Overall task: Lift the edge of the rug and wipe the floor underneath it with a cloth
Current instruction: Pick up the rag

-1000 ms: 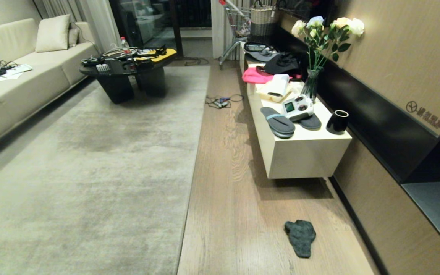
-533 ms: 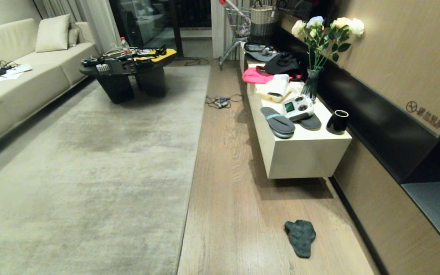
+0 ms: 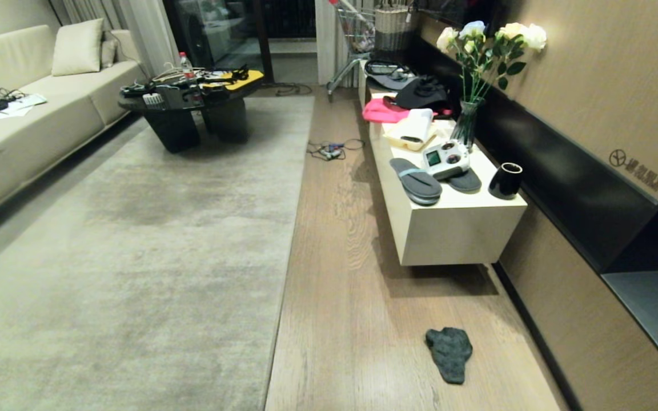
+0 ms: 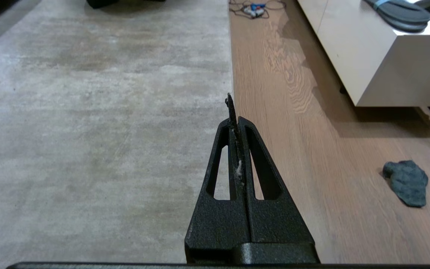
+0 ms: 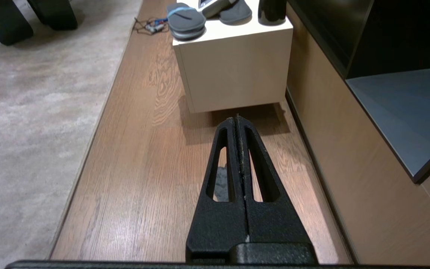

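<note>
Cloth (image 3: pixel 449 353) lies on bare floor (image 3: pixel 340 319), wall side of rug edge (image 3: pixel 283 274), long axis along it, beneath right gripper (image 5: pixel 239 120), nearer than left gripper (image 4: pixel 235 121); both clamped empty.

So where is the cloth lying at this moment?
In the head view the cloth lies on the floor, right of the rug edge and nearer than the white cabinet.

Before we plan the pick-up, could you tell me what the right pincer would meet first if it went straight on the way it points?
Probably the floor: the shut right pincer points forward and down, with the cloth below it and the white cabinet beyond. Depth is unclear.
</note>
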Controlling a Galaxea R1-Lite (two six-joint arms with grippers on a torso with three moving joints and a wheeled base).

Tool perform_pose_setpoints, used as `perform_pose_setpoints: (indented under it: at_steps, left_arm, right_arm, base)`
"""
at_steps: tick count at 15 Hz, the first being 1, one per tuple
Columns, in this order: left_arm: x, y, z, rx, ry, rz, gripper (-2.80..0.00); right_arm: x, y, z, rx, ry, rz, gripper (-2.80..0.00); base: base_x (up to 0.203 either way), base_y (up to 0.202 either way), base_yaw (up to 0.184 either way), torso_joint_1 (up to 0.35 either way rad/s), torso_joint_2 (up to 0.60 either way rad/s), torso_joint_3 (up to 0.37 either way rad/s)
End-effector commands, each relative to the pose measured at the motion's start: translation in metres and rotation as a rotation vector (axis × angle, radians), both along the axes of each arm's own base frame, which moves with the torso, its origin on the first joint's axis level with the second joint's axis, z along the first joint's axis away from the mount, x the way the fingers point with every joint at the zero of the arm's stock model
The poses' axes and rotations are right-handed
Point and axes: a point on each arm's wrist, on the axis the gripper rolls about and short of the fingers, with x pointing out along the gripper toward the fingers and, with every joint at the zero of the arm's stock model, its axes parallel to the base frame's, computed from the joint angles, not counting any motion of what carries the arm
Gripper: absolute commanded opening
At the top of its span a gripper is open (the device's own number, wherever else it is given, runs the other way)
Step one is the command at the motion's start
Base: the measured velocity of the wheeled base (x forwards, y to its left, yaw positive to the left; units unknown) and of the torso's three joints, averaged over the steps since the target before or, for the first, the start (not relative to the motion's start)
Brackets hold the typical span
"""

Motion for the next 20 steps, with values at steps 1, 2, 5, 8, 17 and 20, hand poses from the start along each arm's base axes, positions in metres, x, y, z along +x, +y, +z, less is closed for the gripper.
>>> perform_pose_setpoints:
  at_steps: [1, 2, 5, 8, 17, 20]
  left_arm:
    - [0.0001, 0.0000, 0.0001, 0.000, 0.001, 0.000, -2.80]
    - [0.0001, 0.0000, 0.0001, 0.000, 0.001, 0.000, -2.80]
    - [0.0001, 0.0000, 0.0001, 0.000, 0.001, 0.000, -2.80]
    - [0.0001, 0.0000, -0.0001, 0.000, 0.002, 0.000, -2.80]
    - [0.0001, 0.0000, 0.0001, 0.000, 0.001, -0.002, -2.80]
    - [0.0001, 0.0000, 0.0001, 0.000, 0.001, 0.000, -2.80]
  right_arm:
    - [0.0000, 0.0000, 0.0001, 0.001, -0.001, 0.000, -2.80]
    - [0.0000, 0.0000, 0.0001, 0.001, -0.001, 0.000, -2.80]
    - [0.0000, 0.0000, 0.0000, 0.001, 0.000, 0.000, -2.80]
    - [0.0000, 0.0000, 0.0000, 0.001, 0.000, 0.000, -2.80]
    - [0.0000, 0.0000, 0.0000, 0.001, 0.000, 0.000, -2.80]
    - [0.0000, 0.0000, 0.0000, 0.001, 0.000, 0.000, -2.80]
  base:
    - [0.000, 0.000, 0.000, 0.003, 0.00, -0.137]
    - [0.000, 0.000, 0.000, -0.001, 0.00, -0.168]
    - [0.000, 0.000, 0.000, 0.003, 0.00, -0.191]
    - [0.000, 0.000, 0.000, 0.005, 0.01, -0.191]
    - [0.000, 0.000, 0.000, 0.005, 0.00, -0.197]
    - [0.000, 0.000, 0.000, 0.001, 0.01, -0.198]
